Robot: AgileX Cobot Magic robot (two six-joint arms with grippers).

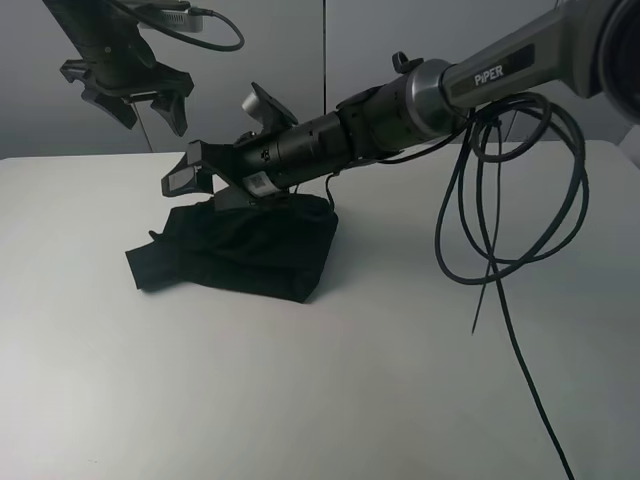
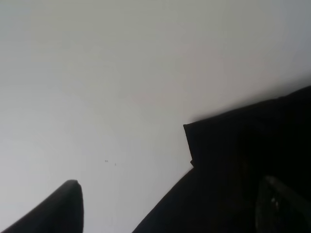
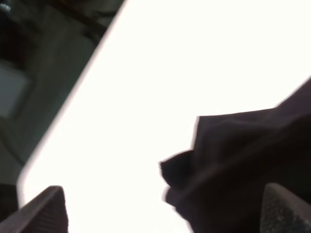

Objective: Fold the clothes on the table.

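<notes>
The black T-shirt (image 1: 245,250) lies folded into a compact bundle on the white table (image 1: 330,400), left of centre; its print is hidden. My right arm reaches across the middle. Its gripper (image 1: 192,168) is open and empty just above the shirt's far left edge. In the right wrist view the gripper (image 3: 163,186) has its fingers (image 3: 41,211) spread wide, with the shirt (image 3: 243,160) below. My left gripper (image 1: 155,122) hangs open and empty high above the table's far left. In the left wrist view the gripper (image 2: 170,180) is over a shirt corner (image 2: 243,160).
Black cables (image 1: 500,220) loop down from the right arm over the table's right half. The table's left edge shows in the right wrist view (image 3: 73,97), with dark floor beyond it. White tabletop (image 2: 97,73) lies beside the shirt.
</notes>
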